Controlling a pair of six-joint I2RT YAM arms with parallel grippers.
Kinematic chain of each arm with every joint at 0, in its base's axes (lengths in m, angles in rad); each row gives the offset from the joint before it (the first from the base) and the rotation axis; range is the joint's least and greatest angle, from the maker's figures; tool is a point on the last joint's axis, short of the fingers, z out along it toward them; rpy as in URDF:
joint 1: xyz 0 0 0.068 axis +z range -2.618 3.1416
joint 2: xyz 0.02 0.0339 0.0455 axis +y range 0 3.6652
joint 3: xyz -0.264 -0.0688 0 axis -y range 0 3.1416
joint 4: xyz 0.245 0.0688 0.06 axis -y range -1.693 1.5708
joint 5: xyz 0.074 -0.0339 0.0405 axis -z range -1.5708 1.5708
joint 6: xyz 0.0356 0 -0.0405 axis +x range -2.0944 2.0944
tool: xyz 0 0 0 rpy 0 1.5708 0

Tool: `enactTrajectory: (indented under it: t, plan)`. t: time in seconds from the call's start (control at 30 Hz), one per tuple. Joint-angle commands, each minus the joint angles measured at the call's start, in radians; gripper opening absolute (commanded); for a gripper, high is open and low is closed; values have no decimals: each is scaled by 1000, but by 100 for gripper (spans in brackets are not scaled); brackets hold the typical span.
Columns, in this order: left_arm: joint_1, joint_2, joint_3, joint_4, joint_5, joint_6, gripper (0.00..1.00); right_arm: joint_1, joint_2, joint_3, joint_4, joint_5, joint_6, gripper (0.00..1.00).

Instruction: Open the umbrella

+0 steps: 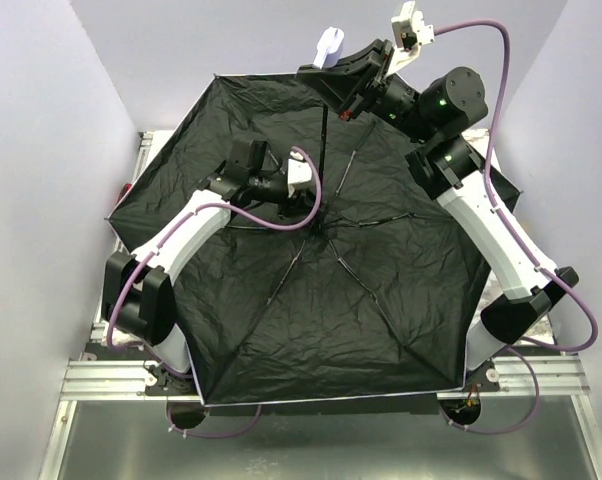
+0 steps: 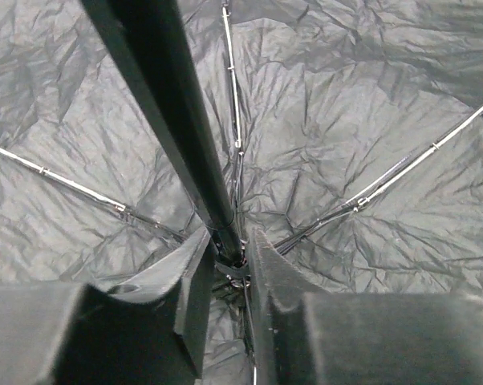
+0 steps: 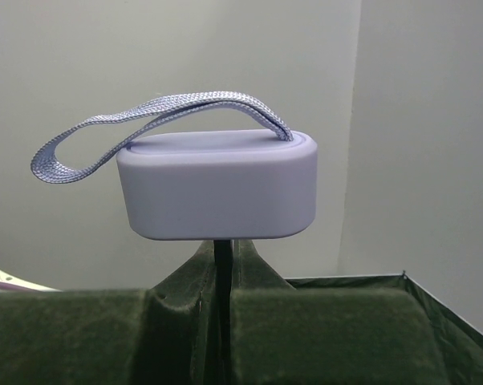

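Over on the left, the left gripper (image 2: 229, 258) was down deep inside the umbrella (image 1: 361, 300). Its fingers (image 2: 195, 281) stood close on either side of the thin black shaft (image 2: 169, 120), right where it met the hub. Only a narrow gap lay between them. Were they really pinching the sliding collar there, or merely bracketing it? The wrist view did not settle that. Beyond those fingers the black lining fanned out flat in every direction. The metal ribs (image 2: 402, 172) ran out straight, and the canopy looked fully spread, inner side up, beneath both arms.

Across to the right, the shaft rose from the hub up to the right gripper (image 3: 223, 257). Its fingers were pressed together on the shaft, directly under the lavender handle knob (image 3: 217, 188). The wrist strap (image 3: 145, 112) looped loose above the knob.

By my reading, the opening was all but done and the job in hand was seating the collar so the canopy would lock. To do that well, the right fingers should hold firm just under the knob as the anchor. The left fingers should press strictly along the shaft toward the fabric. Any sideways push on a shaft that slim could bend it. Neither side should let go before the catch holds, or the canopy could fold back.
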Motion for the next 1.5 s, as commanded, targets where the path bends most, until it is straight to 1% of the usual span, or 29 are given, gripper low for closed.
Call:
enactTrajectory:
  t: [0.0,0.07,0.2,0.23,0.27,0.33,0.43,0.47,0.5,0.53,0.57,0.63,0.67,0.7,0.77,0.8,0.9,0.97,1.0,1.07,1.17,1.27,1.33,1.4,1.47]
  plan:
    - [19,82,-38,-92,-210,-40,19,8,-94,118,272,87,80,1]
    - [21,91,-32,-86,-233,-42,19,8,-102,112,272,91,79,1]
    - [21,117,-11,-105,-265,-34,28,8,-106,119,272,96,78,1]
    - [21,122,-3,-116,-267,-34,28,8,-108,119,272,95,77,1]
    - [21,127,3,-116,-263,-41,20,7,-112,114,272,95,76,1]
    - [25,122,13,-116,-245,-52,0,8,-126,88,270,94,68,0]
    - [27,87,32,-86,-247,-96,0,8,-173,-13,259,113,46,1]
    - [27,75,45,-79,-246,-111,0,8,-192,-59,258,121,38,7]
    - [28,59,61,-76,-244,-126,0,8,-220,-121,256,124,24,17]
    - [29,48,85,-74,-240,-139,0,8,-244,-185,252,130,9,36]
    - [30,35,112,-75,-235,-155,0,8,-270,-238,250,137,3,54]
    - [32,24,170,-87,-235,-178,0,8,-313,-344,235,150,-5,78]
    - [33,22,201,-100,-233,-186,0,8,-337,-399,227,153,-8,85]
    - [35,23,239,-111,-234,-195,0,8,-358,-445,212,157,-13,90]
    - [40,17,286,-119,-237,-202,0,7,-410,-549,177,149,-55,94]
    - [46,9,301,-112,-244,-212,0,7,-442,-602,156,162,-70,100]
    - [58,-9,349,-105,-262,-223,0,7,-525,-704,51,184,-147,100]
    - [67,-21,383,-109,-278,-222,0,7,-574,-761,-31,293,-158,100]
    - [68,-29,403,-114,-288,-205,0,3,-590,-780,-88,356,-155,100]
    - [71,-43,433,-129,-301,-172,0,-29,-618,-814,-191,421,-141,100]
    - [74,-79,458,-151,-321,-92,0,-82,-661,-862,-300,449,-130,100]
    - [74,-120,459,-160,-367,-18,0,-140,-657,-843,-385,452,-81,100]
    - [74,-151,452,-174,-407,68,0,-175,-639,-805,-429,425,-52,100]
    - [75,-194,410,-158,-450,182,0,-201,-612,-753,-474,391,-33,100]
    - [75,-239,341,-102,-518,285,0,-215,-583,-698,-507,362,-24,100]
